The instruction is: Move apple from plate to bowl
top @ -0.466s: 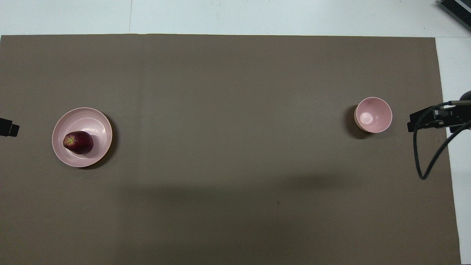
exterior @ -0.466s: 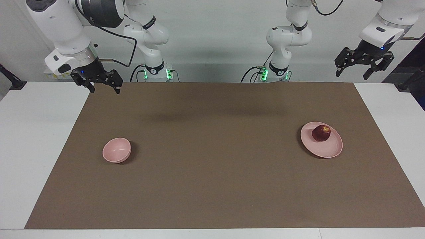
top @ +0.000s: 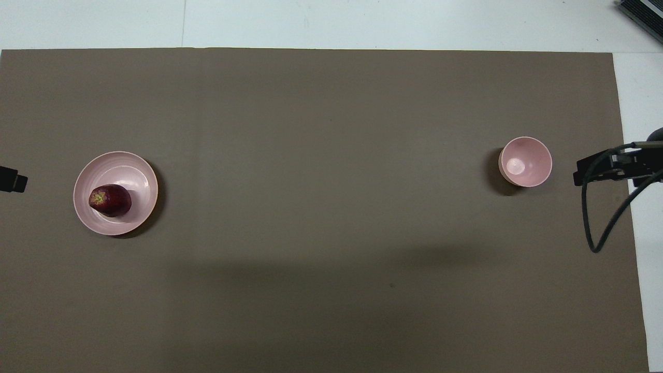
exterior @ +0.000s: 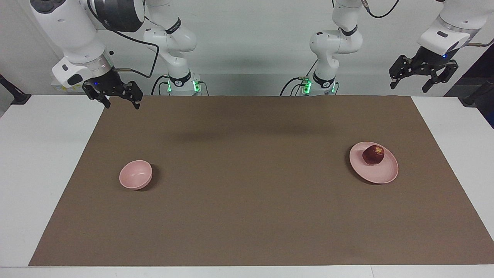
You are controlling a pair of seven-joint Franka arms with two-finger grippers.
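Observation:
The dark red apple point(exterior: 373, 154) point(top: 110, 200) with a yellowish patch lies on the flat pale pink plate point(exterior: 380, 173) point(top: 132, 171) toward the left arm's end of the table. The small deep pale pink bowl point(exterior: 135, 174) point(top: 525, 161) stands empty toward the right arm's end. My left gripper point(exterior: 410, 83) hangs open, high in the air at the left arm's end, well apart from the plate. My right gripper point(exterior: 121, 104) hangs open in the air over the mat's edge at the right arm's end, apart from the bowl. Both arms wait.
A brown mat point(exterior: 247, 193) covers the middle of the white table point(exterior: 34, 154). Both arm bases point(exterior: 181, 83) stand at the robots' edge. A black cable point(top: 595, 217) hangs from the right arm beside the bowl.

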